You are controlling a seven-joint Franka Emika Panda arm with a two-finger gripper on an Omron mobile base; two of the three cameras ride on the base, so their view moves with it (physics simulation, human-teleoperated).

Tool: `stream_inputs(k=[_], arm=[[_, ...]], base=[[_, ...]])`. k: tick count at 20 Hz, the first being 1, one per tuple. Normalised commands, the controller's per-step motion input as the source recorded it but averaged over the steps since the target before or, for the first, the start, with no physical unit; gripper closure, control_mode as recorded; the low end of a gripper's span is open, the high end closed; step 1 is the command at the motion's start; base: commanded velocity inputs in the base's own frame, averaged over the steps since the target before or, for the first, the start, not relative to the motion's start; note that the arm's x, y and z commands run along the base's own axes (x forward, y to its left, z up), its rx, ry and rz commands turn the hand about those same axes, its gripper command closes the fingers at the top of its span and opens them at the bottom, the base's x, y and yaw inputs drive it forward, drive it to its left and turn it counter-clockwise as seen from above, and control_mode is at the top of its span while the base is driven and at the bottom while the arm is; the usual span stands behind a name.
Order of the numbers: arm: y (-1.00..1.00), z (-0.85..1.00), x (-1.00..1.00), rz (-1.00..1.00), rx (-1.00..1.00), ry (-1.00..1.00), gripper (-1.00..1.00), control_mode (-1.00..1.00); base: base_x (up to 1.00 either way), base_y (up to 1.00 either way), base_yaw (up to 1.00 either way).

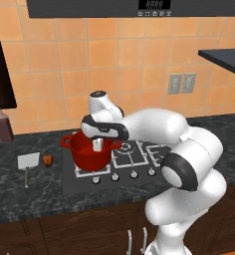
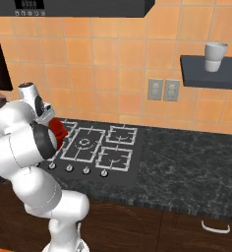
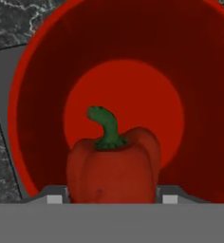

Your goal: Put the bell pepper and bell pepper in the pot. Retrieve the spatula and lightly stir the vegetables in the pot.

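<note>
While the hand (image 1: 98, 145) hangs over the glossy red round pot (image 1: 84, 152) on the stove, it grips a red-orange bell pepper with a green stem (image 3: 113, 168) above the pot's bottom. A second small pepper (image 1: 48, 160) lies on the dark counter (image 1: 20, 191) beside the pale flat spatula (image 1: 28, 163).

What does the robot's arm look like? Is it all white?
Mostly white. The arm is made of fat, rounded, glossy white parts with dark grey rings at the joints. Its gripper has a dark band across a white hand and pale fingers.
</note>
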Motion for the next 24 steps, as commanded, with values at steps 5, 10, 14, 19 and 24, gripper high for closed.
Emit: stream_inputs(k=[5, 10, 14, 19, 24], arm=[[0.01, 0.06, 0.0, -0.02, 0.01, -0.05, -1.0, -1.0], [0.11, 0.46, -0.29, 0.0, 0.05, -0.07, -1.0, -1.0], [0.78, 0.57, -0.99, 0.04, 0.0, -0.16, -1.0, -1.0], [1.0, 0.01, -0.67, 0.17, 0.0, -0.09, -1.0, -1.0], [0.66, -0.03, 0.0, 0.5, -0.04, -0.09, -1.0, -1.0]], base=[[0.0, 0.0, 0.0], [0.0, 0.0, 0.0], [0.0, 0.0, 0.0], [0.0, 0.0, 0.0], [0.0, 0.0, 0.0]])
